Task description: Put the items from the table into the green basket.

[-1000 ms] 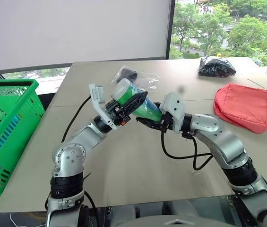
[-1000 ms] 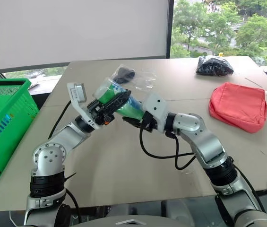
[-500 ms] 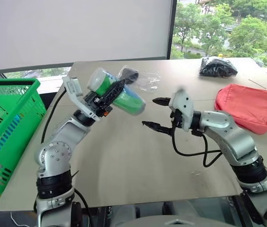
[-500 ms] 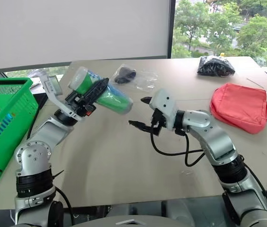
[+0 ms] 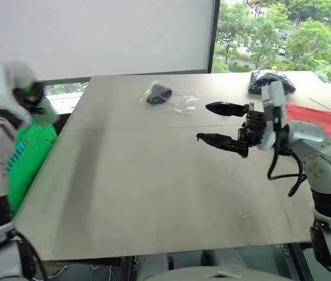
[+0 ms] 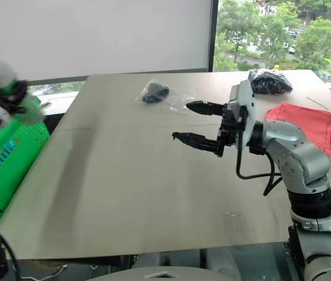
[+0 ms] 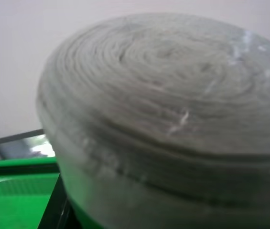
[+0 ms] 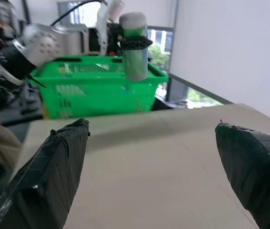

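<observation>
1. The right end effector (image 5: 213,123) hangs in the centre-right of the head views, above the bench (image 5: 153,187); its two black fingers (image 8: 53,176) are spread wide and grasp nothing.
2. The left end effector (image 8: 134,44) appears in the upper middle of the right wrist view, clenched around the green-and-white can (image 8: 135,47), which stands upright above the green basket (image 8: 96,90); in the left wrist view the can's pale end fills most of the frame.
3. In the head views the left arm is a blur at the far left edge, with the basket (image 5: 27,158) below it, beside the bench's left edge.
4. A clear bag with a black object (image 5: 165,95) lies in the upper middle of the bench, beyond the right end effector.
5. The red pouch (image 6: 306,126) lies at the right, partly behind the right arm; the black-filled bag (image 6: 269,82) rests at the upper right, beyond the pouch.
</observation>
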Robot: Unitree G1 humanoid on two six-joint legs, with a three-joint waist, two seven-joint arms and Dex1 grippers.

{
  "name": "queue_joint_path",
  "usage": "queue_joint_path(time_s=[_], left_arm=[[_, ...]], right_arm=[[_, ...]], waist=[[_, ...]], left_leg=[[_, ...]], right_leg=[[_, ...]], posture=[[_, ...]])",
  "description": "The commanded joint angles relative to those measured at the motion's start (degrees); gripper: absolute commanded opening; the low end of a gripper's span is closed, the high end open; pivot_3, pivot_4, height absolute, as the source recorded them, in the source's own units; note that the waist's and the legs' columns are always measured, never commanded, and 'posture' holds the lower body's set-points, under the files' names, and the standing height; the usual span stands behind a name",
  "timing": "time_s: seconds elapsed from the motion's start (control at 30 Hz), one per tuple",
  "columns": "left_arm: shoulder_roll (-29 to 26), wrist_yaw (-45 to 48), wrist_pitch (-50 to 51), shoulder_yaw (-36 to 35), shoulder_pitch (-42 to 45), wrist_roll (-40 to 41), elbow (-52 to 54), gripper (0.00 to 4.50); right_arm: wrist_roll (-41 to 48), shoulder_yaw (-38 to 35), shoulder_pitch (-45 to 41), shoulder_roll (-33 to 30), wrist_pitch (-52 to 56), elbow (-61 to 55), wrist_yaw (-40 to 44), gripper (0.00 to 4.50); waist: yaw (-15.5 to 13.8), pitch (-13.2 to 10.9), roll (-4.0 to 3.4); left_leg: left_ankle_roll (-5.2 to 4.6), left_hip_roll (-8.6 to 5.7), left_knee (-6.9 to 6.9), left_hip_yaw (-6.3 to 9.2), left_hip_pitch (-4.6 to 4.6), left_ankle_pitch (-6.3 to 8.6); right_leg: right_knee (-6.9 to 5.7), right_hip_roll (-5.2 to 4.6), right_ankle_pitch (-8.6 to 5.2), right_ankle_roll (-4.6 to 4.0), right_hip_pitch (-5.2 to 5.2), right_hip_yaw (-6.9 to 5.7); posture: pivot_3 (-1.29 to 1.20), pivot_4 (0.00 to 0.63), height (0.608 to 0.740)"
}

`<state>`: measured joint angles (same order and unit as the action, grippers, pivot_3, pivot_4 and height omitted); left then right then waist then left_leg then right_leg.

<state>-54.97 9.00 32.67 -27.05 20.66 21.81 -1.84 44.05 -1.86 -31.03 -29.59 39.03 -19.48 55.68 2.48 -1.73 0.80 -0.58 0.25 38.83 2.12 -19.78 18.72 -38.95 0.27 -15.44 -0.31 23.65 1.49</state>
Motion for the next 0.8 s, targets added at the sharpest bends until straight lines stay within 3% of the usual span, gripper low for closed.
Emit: queue_joint_path(time_s=[0.03,0.37,0.57,0.8], left_arm=[[-1.7,-4.0,-1.9,-6.1,1.1,-4.2,-2.7,1.76],[-0.5,-5.1,-3.2,-9.5,-0.1,-9.7,-8.3,1.76],[0.9,-3.9,-4.5,-8.6,0.9,-9.9,-10.4,4.48],[4.3,1.8,-8.8,-6.3,2.3,-7.2,-8.9,4.48]], right_arm=[[4.2,-2.1,-2.3,-0.7,1.5,-0.5,1.1,4.50],[9.1,-2.8,-2.9,-1.3,3.1,-1.2,0.6,4.50],[8.9,-2.9,-2.2,-1.5,2.2,-1.6,-0.5,4.50],[7.3,-2.5,-0.7,-1.9,0.8,-1.8,-1.1,4.50]], waist=[[-0.5,0.0,0.04],[-2.7,0.1,0.26],[-2.8,0.1,0.26],[-2.5,0.2,0.27]], left_leg=[[0.00,0.00,0.00,0.01,-0.02,0.00],[-0.01,-0.09,-0.01,0.17,-0.16,0.02],[-0.01,-0.09,-0.05,0.18,-0.16,0.02],[-0.01,-0.09,-0.09,0.17,-0.15,0.02]], right_leg=[[0.00,-0.08,0.00,0.00,0.01,-0.06],[-0.01,-0.40,0.01,0.00,0.05,-0.33],[-0.02,-0.42,0.01,-0.01,0.06,-0.34],[-0.01,-0.43,0.02,-0.02,0.06,-0.34]], posture=[[0.01,0.000,0.740],[0.00,0.000,0.740],[-0.01,0.000,0.740],[-0.02,0.000,0.740]])
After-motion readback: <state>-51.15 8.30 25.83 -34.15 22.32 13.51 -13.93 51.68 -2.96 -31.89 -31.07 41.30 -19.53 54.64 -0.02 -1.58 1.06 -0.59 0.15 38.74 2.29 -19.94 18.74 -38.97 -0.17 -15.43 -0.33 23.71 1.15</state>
